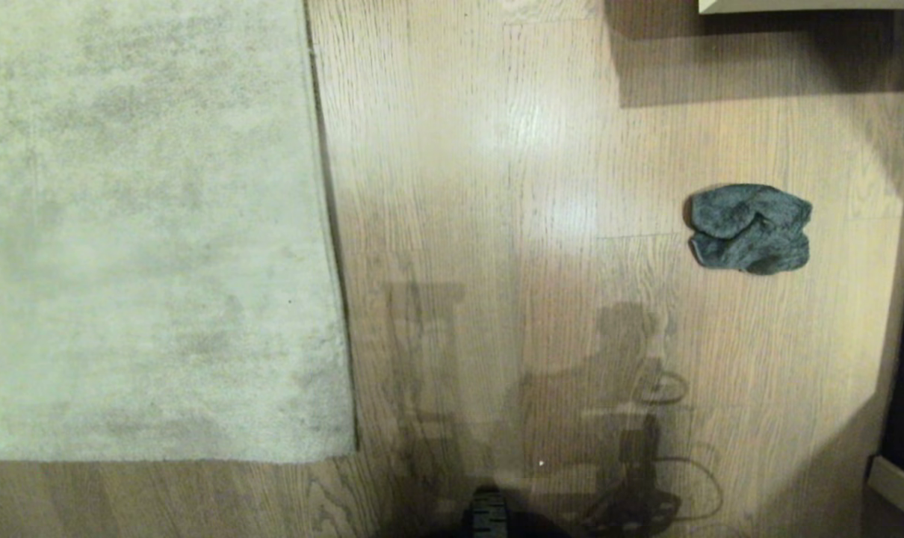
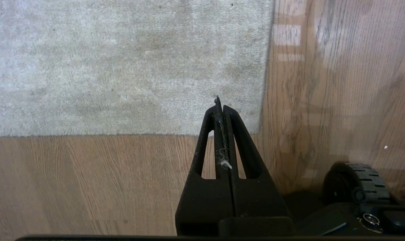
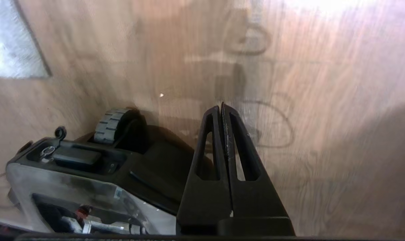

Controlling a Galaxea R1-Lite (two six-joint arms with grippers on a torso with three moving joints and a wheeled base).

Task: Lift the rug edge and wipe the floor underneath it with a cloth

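Cloth (image 1: pixel 751 228) lies bunched on the floor (image 1: pixel 497 187) at about two o'clock from the robot's base, long axis crosswise, well apart from the rug (image 1: pixel 146 224) at ten o'clock. Right gripper (image 3: pixel 221 106), clenched and empty, looks nearer; left gripper (image 2: pixel 221 107), likewise clenched, hangs over the rug corner.

A: Report any legible text, labels, brand marks, numbers or signs in the three views.

B: None legible. The rug (image 1: pixel 146 224), the floor (image 1: pixel 497 187) and the cloth (image 1: pixel 751 228) carry no lettering.

A: Robot hardware?

B: The base housing (image 3: pixel 88 174) in the right wrist view shows a small pale tag, too small to read. The wheel (image 2: pixel 359 182) in the left wrist view bears tread ribs only, no characters.
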